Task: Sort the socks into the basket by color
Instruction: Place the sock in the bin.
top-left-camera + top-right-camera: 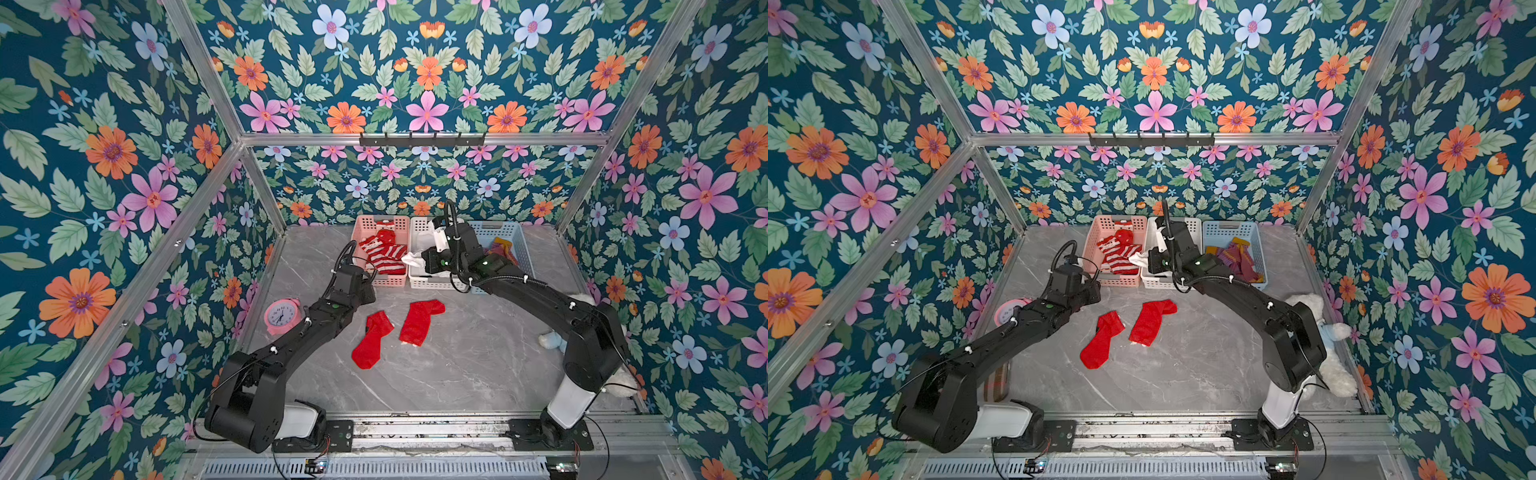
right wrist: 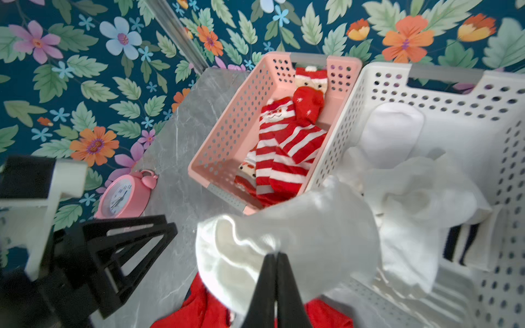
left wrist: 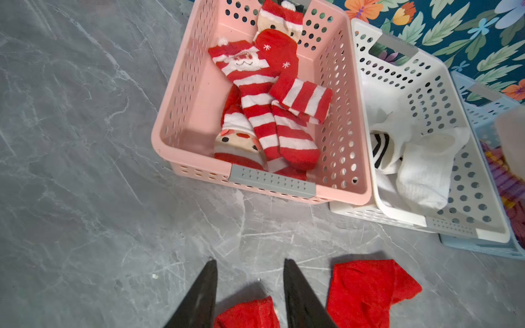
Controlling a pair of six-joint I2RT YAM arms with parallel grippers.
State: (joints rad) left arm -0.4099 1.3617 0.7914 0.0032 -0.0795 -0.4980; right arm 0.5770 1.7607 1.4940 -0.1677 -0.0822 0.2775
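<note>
Sock sorting, stock check, with the clock face laid on the table (image 1: 478, 365) and 12 at the far wall. Sorted: the pink basket (image 3: 170, 136) at 11 holds striped socks (image 3: 255, 113), and I can tell five apart, though the overlap may hide more. The white basket (image 3: 366, 42) at 12 holds at least two white socks, one of them a banded sock (image 3: 379, 147). The blue basket (image 1: 1258, 249) at 1 holds maroon socks (image 1: 1237, 257) with mustard toes, too bunched to count. In hand: one white sock (image 2: 284, 235), pinched in my right claw (image 2: 275, 257), whose jaws are closed on the fabric. It hangs above the white basket's near rim on the pink side and is not yet dropped. Outstanding: two red socks (image 1: 419, 322) lie flat near the table's centre, close together but apart. My left claw (image 3: 249, 272) is partly open and empty, and hovers over the top end of the one toward 7 (image 1: 372, 340). By my judgement the job is mostly done, with one sock to release and two reds to lift, likely into the pink basket. Not stock: one pink clock (image 1: 281, 316) at 9 and one white bear (image 1: 1325, 353) at 3.
</note>
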